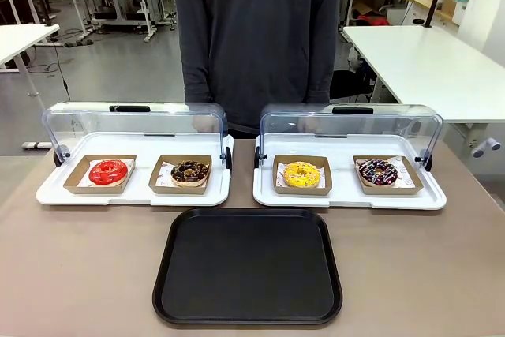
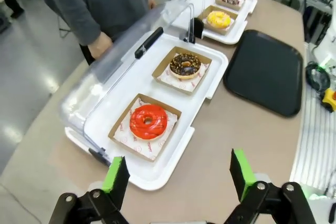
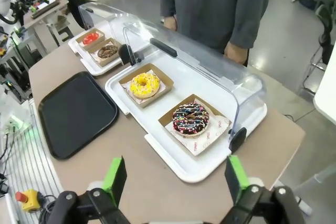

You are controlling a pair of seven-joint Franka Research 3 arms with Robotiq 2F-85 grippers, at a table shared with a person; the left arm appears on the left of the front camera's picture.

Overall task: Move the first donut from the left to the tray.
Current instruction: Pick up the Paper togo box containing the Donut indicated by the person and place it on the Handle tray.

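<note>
The left gripper [image 2: 178, 171] hovers spread over the worktop [image 2: 226, 145] near the red donut [image 2: 148, 121]; the right gripper [image 3: 175, 176] is spread too.

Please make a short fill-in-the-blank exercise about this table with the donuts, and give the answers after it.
1. The donut farthest to the left is glazed ___.
2. The empty tray is ___ in colour.
3. Beyond it lie ___ white platters.
4. The left gripper stands ___, holding nothing.
Missing words: red; black; two; open.
</note>
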